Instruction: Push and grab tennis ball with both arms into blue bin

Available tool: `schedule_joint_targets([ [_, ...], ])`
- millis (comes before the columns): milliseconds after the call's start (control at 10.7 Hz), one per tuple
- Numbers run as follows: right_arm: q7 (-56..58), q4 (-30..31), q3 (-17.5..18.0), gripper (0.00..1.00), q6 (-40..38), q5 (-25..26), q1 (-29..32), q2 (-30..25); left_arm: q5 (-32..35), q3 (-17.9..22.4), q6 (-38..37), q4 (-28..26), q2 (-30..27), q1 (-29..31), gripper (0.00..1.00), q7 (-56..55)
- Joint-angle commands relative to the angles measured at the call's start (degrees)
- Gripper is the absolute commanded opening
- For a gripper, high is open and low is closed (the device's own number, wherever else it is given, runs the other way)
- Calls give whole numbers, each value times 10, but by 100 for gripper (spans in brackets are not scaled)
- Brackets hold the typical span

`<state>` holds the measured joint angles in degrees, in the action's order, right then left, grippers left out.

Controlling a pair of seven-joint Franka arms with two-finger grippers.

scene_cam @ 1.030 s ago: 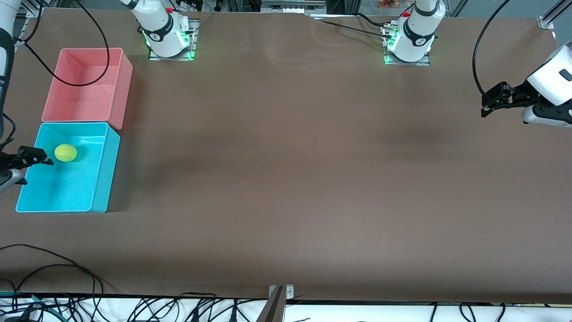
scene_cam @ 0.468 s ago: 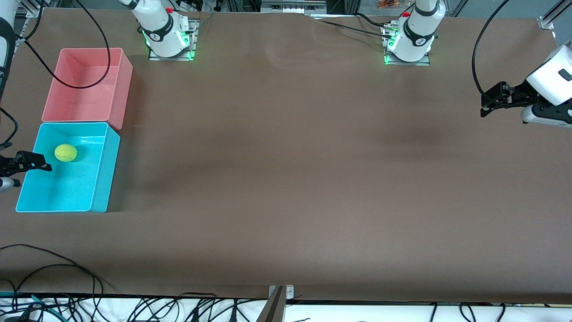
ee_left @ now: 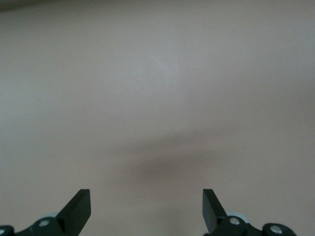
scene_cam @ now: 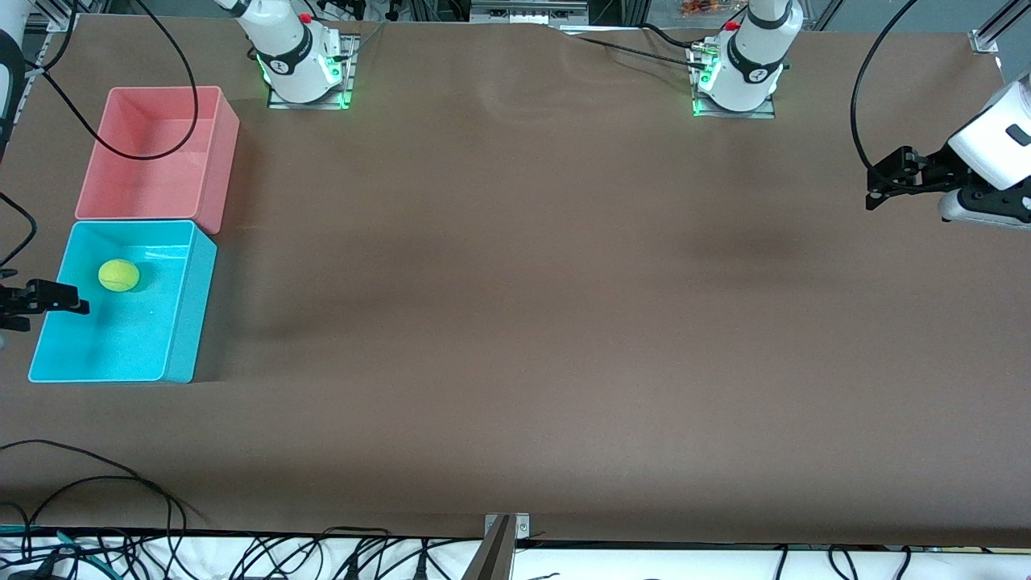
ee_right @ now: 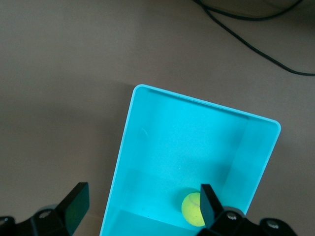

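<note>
The yellow-green tennis ball (scene_cam: pixel 119 275) lies on the floor of the blue bin (scene_cam: pixel 192 300), in the half nearer the pink bin. In the right wrist view the tennis ball (ee_right: pixel 191 209) shows partly hidden by one finger. My right gripper (scene_cam: pixel 55 309) hangs open over the blue bin's outer wall (ee_right: pixel 127 129), at the right arm's end of the table, holding nothing. The right gripper (ee_right: pixel 142 192) does not touch the ball. My left gripper (scene_cam: pixel 871 191) waits open over bare table at the left arm's end. The left gripper (ee_left: pixel 145 197) has nothing between its fingers.
A pink bin (scene_cam: pixel 227 158) stands against the blue bin, farther from the front camera, with a black cable (scene_cam: pixel 153 153) drooping over it. Loose cables (scene_cam: pixel 89 475) lie near the table's front edge. A black cable (ee_right: pixel 248 43) also crosses the table beside the blue bin.
My right gripper has drawn back from the ball toward the table's end, still open. The ball and the left arm have stayed where they were.
</note>
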<state>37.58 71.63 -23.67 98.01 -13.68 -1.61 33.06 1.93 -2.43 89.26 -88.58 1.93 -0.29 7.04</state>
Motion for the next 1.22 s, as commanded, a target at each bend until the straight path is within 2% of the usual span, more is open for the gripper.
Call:
schedule_joint_targets([
  [0,-90,-30,1,100,-7,-2,-15,-5,-11,1,-13,13,2,-1,100,-1],
  [187,-178,-31,-1,100,-5,3,-41,-5,-11,2,-13,13,2,-1,100,0],
  [375,-251,-31,0,100,-6,39,-66,-5,-11,1,-13,13,2,-1,100,0],
  [562,-255,-33,-2,100,-12,35,-67,-6,-11,1,-13,13,2,-1,100,0],
  [656,-285,-24,10,100,-6,42,-69,-34,-11,2,-13,13,2,-1,100,0],
  [843,-363,16,68,100,-6,102,-63,-84,-11,2,-13,13,2,-1,100,0],
  [1030,-421,69,111,100,2,105,-53,-141,-11,2,-13,13,1,-1,100,0],
  [1124,-435,93,154,100,11,109,-19,-169,-11,1,-13,13,2,-1,100,-1],
])
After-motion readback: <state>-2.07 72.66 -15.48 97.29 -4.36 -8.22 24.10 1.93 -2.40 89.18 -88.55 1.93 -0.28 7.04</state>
